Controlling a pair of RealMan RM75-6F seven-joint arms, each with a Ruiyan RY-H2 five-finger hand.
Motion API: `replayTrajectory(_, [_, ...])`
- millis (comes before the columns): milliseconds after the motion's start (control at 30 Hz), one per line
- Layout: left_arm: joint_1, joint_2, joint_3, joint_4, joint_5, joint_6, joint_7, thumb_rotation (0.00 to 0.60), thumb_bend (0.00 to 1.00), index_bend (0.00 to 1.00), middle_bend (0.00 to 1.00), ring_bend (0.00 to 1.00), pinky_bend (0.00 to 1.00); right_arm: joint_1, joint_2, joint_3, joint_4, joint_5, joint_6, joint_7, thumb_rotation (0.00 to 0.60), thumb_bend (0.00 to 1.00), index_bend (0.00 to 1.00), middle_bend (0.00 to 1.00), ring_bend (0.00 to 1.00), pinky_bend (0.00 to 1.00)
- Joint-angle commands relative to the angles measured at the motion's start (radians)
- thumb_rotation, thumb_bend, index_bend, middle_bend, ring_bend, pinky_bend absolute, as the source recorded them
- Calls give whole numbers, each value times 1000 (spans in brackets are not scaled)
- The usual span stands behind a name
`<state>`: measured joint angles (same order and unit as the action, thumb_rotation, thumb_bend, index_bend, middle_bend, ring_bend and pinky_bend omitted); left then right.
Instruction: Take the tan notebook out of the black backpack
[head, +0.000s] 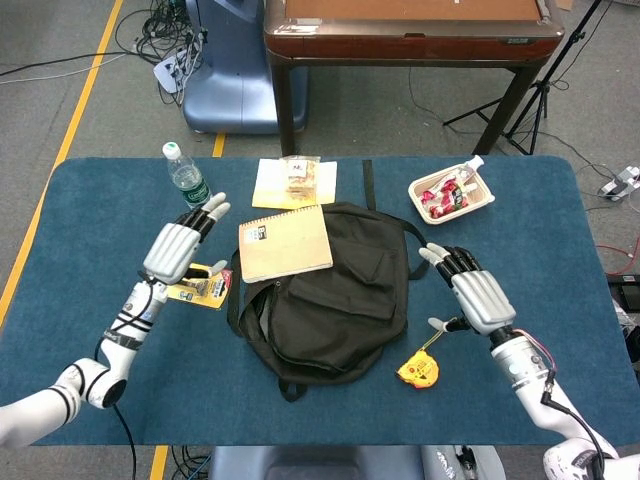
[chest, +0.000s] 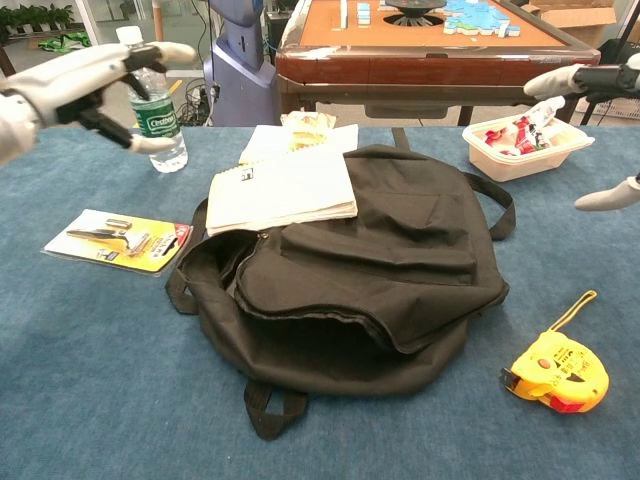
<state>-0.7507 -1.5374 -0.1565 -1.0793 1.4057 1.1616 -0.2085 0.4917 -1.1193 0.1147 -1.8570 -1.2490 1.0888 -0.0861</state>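
One tan notebook (head: 285, 243) lies flat on the upper left part of the single black backpack (head: 340, 295), outside it, its spiral edge toward the far side of the table (head: 90, 200). Two robot hands hover above the blue cloth, neither touching anything. The left hand (head: 177, 248) is raised to the left of the notebook, fingers spread and holding nothing, above one yellow blister card of tools (head: 200, 288). The right hand (head: 472, 293) hangs to the right of the backpack, likewise spread and empty. One yellow tape measure (head: 418, 369) sits near the bag's lower right edge. At the far side stand one water bottle (head: 187, 179), one pale tray of red snacks (head: 451, 194), and one yellow sheet with a snack packet on it (head: 294, 180).
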Motion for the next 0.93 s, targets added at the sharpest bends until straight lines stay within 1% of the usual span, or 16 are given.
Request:
replayTrajectory(33, [65, 86, 23, -108, -46, 10, 74, 600, 207, 101, 51, 95, 231, -23, 3, -9, 10, -11, 36, -16, 600, 157, 113, 135, 33, 143])
replayTrajectory(100, [105, 138, 31, -185, -70, 28, 119, 600, 207, 104, 52, 95, 231, -45, 1, -18, 24, -27, 66, -16, 600, 216, 176, 187, 85, 210])
replayTrajectory(200, [167, 200, 46, -284, -100, 64, 177, 600, 206, 118, 62, 96, 231, -76, 0, -35, 47, -55, 108, -22, 600, 263, 269, 260, 145, 254])
replayTrajectory(267, [210, 233, 63, -332, -116, 93, 218, 600, 206, 127, 69, 96, 231, -98, -5, -46, 67, -77, 143, -34, 600, 284, 319, 298, 184, 277])
replayTrajectory(433, [309, 287, 99, -422, -155, 163, 303, 600, 207, 139, 79, 97, 231, -146, -13, -64, 97, -131, 221, -54, 600, 299, 387, 371, 264, 348])
replayTrajectory(567, [388, 325, 120, -500, -182, 227, 340, 600, 206, 146, 85, 99, 231, -180, 4, -80, 90, -143, 246, -51, 600, 299, 397, 386, 275, 353])
replayTrajectory(733, [459, 357, 142, -582, -175, 296, 389, 600, 206, 158, 91, 104, 231, -208, 36, -100, 63, -135, 240, -55, 600, 299, 398, 386, 274, 353])
replayTrajectory(933, [508, 351, 152, -619, -143, 351, 443, 600, 206, 159, 95, 107, 231, -235, 53, -104, 38, -134, 251, -52, 600, 299, 404, 386, 275, 353])
